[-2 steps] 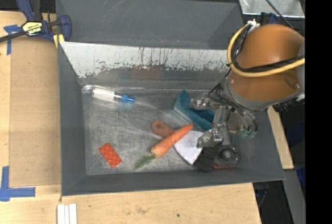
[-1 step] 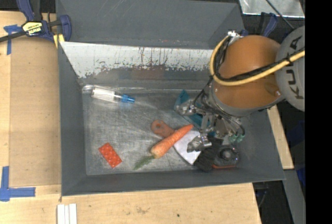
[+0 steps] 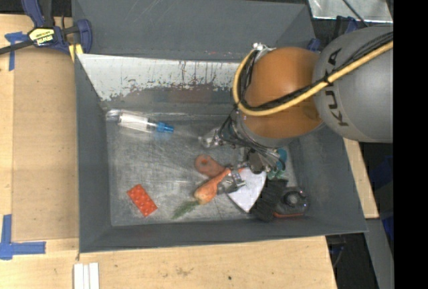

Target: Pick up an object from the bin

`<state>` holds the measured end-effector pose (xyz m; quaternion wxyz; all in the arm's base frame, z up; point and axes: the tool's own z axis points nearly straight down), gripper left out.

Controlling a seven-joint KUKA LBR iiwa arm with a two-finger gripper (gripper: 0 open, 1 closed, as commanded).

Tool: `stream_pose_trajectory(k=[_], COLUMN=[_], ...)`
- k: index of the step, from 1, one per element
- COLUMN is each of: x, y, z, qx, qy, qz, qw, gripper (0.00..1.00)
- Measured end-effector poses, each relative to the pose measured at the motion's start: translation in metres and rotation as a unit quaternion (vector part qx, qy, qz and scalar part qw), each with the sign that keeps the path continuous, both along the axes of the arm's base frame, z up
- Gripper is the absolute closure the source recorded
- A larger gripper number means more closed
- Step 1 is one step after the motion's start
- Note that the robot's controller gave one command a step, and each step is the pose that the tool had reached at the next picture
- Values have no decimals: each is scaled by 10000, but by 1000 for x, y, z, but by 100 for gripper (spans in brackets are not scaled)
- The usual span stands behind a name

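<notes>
I have the arm (image 3: 354, 87) low over the lower right of the bin (image 3: 93, 167), by an orange toy carrot (image 3: 210, 187) lying against a white scrap (image 3: 246, 194). Its orange cover (image 3: 281, 93) blocks my view, so I cannot tell whether the jaws are open or closed.

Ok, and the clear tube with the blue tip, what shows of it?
The clear tube looks like see-through plastic, slim, with a blue tip at its right end as the view shows it. It lies flat on the bin floor near the back left corner, roughly along the back wall, apart from the other things; nothing touches it.
</notes>
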<state>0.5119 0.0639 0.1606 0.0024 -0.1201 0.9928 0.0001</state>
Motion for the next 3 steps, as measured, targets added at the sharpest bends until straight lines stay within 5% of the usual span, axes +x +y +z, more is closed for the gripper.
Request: stream_pose_trajectory(k=[1,2,3], x=[0,10,8], y=[-18,-15,-15], z=[-16,-83,-77], qx=[-5,-4,4], qy=[20,-39,-17], qz=[379,1189,1192], qw=[9993,9929,9929], gripper=[0,0,100])
